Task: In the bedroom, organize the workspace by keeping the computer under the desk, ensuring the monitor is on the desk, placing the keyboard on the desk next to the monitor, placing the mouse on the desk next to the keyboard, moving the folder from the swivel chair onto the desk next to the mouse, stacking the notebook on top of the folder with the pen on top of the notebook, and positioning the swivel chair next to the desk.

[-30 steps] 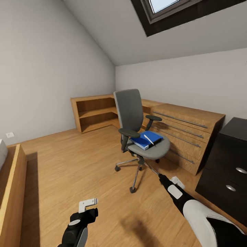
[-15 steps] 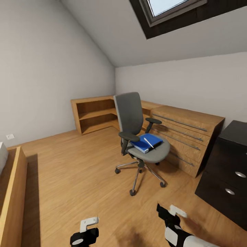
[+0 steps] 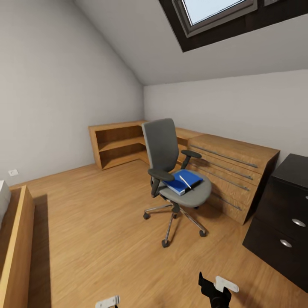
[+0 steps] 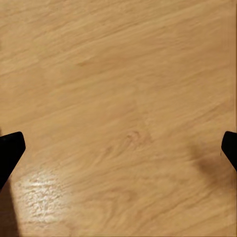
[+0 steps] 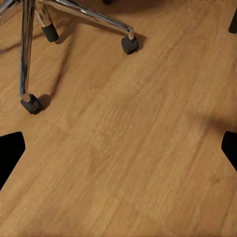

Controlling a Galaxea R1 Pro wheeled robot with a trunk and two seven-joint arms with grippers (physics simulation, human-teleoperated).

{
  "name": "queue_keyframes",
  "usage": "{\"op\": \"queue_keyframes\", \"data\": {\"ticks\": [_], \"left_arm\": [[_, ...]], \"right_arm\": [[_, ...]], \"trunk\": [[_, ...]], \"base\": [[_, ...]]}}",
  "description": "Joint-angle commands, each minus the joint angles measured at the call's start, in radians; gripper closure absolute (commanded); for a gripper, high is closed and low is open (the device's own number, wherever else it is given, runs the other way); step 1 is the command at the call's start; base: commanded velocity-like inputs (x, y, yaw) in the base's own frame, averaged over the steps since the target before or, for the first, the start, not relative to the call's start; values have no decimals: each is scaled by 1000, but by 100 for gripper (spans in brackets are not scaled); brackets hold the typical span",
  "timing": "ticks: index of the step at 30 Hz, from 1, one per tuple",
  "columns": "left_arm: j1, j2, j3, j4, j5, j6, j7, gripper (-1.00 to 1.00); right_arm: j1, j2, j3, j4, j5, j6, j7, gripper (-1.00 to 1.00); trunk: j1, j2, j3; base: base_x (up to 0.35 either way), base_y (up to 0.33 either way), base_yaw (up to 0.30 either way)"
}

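Note:
The grey swivel chair [image 3: 164,147] stands on the wooden floor mid-room, in front of the wooden drawer unit. A flat blue stack [image 3: 183,182] lies on its seat; I cannot tell folder from notebook in it. A white pen [image 3: 185,181] rests on top of the stack. My right gripper [image 3: 216,286] is low at the picture's bottom edge, well short of the chair, and open. Its wrist view has open fingers [image 5: 11,150] over floor near the chair's chrome legs [image 5: 27,49]. A sliver of my left gripper [image 3: 107,302] pokes in at the bottom edge. It is open [image 4: 118,148] over bare floor.
Low wooden shelving [image 3: 114,143] runs along the far corner and joins a wooden drawer unit [image 3: 229,169] on the right wall. A dark cabinet [image 3: 286,209] stands at the right edge. A wooden frame [image 3: 17,244] lines the left edge. A skylight [image 3: 211,10] is overhead.
The view has tilted upward, so the whole room sits lower in the picture. Both arms have drawn back to the bottom edge; the right arm no longer reaches toward the chair base.

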Motion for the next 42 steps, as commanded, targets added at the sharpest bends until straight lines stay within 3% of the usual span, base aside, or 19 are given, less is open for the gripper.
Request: {"op": "queue_keyframes", "data": {"ticks": [1,13,22,35,42], "left_arm": [[-1,1,-6,3,11,-20,8,-100],[0,0,-4,9,15,-57,34,-100],[-1,-4,-8,105,14,-53,28,-100],[0,-1,-5,106,18,-58,32,-100],[0,4,-3,104,20,-59,29,-100]], "right_arm": [[-1,0,1,2,-6,-5,0,-100],[-1,7,1,2,-5,-25,-2,-100],[-1,8,1,4,-8,-28,-4,-100],[-1,10,1,5,-11,-26,-4,-100],[-1,20,1,5,12,-22,1,-100]], "trunk": [[-4,7,2],[-50,91,40],[-85,154,68],[-134,245,101],[-161,294,122]], "base": [[0,0,0],[0,0,0],[0,0,-23],[-6,0,-163],[-293,0,-3]]}}
